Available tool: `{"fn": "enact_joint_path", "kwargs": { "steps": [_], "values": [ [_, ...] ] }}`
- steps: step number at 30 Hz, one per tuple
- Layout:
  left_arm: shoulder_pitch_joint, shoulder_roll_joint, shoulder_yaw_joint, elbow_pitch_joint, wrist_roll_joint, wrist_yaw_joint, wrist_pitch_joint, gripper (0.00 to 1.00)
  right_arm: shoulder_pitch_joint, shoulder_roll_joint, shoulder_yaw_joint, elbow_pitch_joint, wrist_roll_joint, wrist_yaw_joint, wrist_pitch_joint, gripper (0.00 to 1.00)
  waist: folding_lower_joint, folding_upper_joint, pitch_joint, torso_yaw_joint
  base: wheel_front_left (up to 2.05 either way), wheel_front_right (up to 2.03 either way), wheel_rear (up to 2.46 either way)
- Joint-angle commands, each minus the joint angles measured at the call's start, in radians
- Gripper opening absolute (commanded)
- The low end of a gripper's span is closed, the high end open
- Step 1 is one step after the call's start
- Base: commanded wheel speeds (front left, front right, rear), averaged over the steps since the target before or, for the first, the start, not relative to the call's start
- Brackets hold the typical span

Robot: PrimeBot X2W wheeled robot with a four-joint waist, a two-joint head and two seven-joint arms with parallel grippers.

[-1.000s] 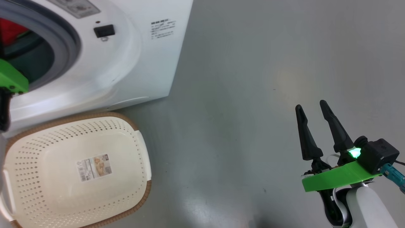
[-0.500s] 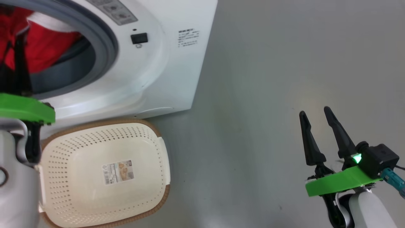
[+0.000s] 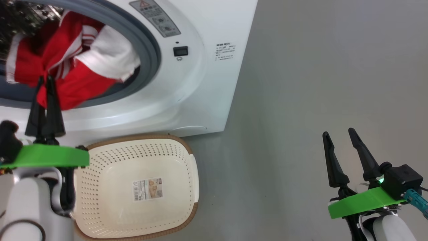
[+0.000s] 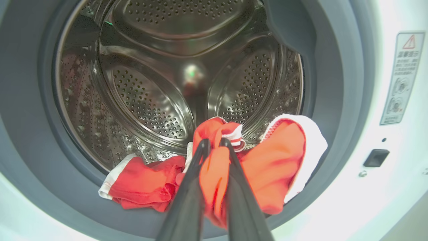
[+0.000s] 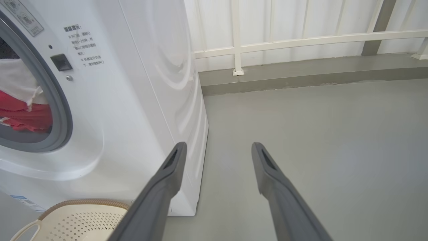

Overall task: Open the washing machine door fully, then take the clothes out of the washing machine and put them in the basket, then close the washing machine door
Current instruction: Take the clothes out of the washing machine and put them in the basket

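In the head view the washer [image 3: 207, 83] sits at 11 o'clock, its opening facing 6 o'clock. The clothes [image 3: 67, 67] lie in the opening, spilling over the lower edge of the seal [image 3: 153, 63] toward 5 o'clock, with the drum [image 4: 150, 100] behind them. The basket [image 3: 174, 154] stands on the floor [image 3: 301, 83] at 7 o'clock, just before the washer and below the opening, a label [image 3: 148, 189] on its bottom. The left gripper [image 3: 46, 78] is at 9 o'clock, left of the basket, with fabric between its fingers. The right gripper [image 3: 338, 132] is at 4 o'clock, well apart from the washer. In the right wrist view a rail [image 5: 284, 42] runs at 12 to 2 o'clock, beyond the floor.
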Motion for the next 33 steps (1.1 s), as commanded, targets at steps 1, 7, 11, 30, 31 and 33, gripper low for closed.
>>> {"fn": "enact_joint_path", "kwargs": {
  "steps": [1,7,11,30,31,33],
  "values": [
    [0.034,0.019,0.034,-0.054,0.015,-0.006,-0.004,0.0,0.008,-0.008,0.018,-0.019,-0.008,0.007,-0.006,1.0,0.0,-0.0001,-0.025,0.021,0.0,0.0,0.0],
    [0.116,-0.01,0.03,-0.169,0.026,-0.006,-0.004,0.0,0.021,-0.008,0.016,-0.015,-0.008,0.007,-0.006,1.0,0.0,-0.0001,-0.053,0.032,0.0,0.0,0.0],
    [0.154,-0.02,0.03,-0.246,0.035,-0.006,-0.004,0.0,0.031,-0.008,0.014,-0.014,-0.008,0.007,-0.006,1.0,0.0,-0.0001,-0.071,0.037,0.0,0.0,0.0],
    [0.243,-0.045,0.028,-0.39,0.05,-0.006,-0.004,0.0,0.046,-0.008,0.019,-0.014,-0.004,0.007,-0.006,1.0,0.0,-0.0001,-0.086,0.041,0.0,0.0,0.0],
    [0.249,-0.046,0.026,-0.375,0.051,-0.006,-0.004,0.0,0.045,-0.008,0.021,-0.014,-0.003,0.007,-0.006,1.0,0.0,-0.0001,-0.085,0.04,0.0,0.0,0.0],
    [0.262,-0.047,0.024,-0.339,0.047,-0.006,-0.004,0.0,0.043,-0.008,0.023,-0.015,-0.002,0.007,-0.006,1.0,0.0,-0.0001,-0.08,0.036,0.0,0.0,0.0]
  ]
}}
